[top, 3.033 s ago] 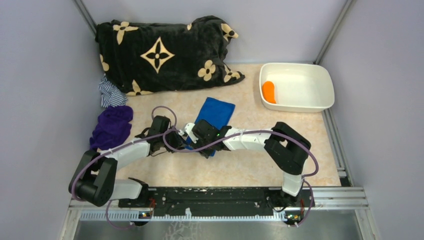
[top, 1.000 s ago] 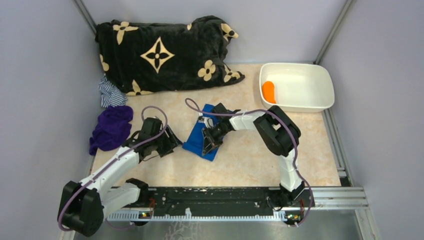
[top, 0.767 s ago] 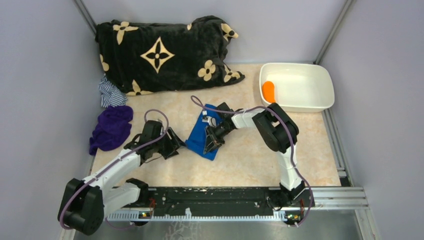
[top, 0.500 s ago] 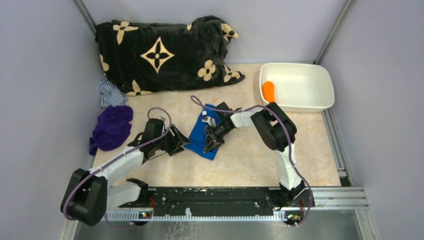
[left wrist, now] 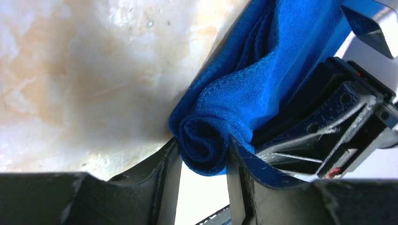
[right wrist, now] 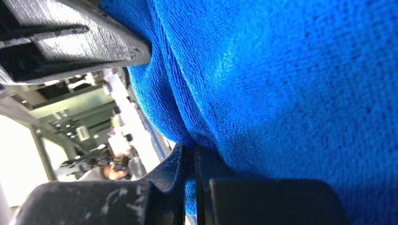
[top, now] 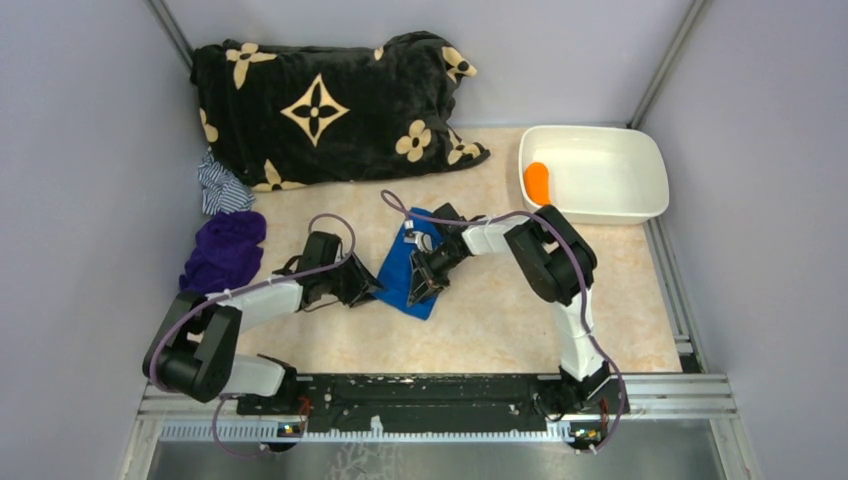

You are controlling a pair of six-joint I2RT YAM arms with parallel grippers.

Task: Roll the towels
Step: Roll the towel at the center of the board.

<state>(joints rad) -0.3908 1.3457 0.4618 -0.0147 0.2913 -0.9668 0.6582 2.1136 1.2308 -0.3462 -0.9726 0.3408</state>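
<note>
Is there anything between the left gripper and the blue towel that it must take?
No, nothing visible. The jaws of the left gripper stand on both sides of the rolled end of the blue towel and touch it. The right gripper pinches a fold of the same towel close beside them.

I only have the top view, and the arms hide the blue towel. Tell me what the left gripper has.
Observer: The left gripper is closing around the towel's rolled end; the spiral faces the wrist camera.
Operator: Report the right gripper.
Observer: The right gripper is shut, pinching a thin fold of the towel's edge.
Operator: Describe the roll.
Observer: It looks wound only at the end between the left jaws; farther along, the cloth lies in flat folds.
</note>
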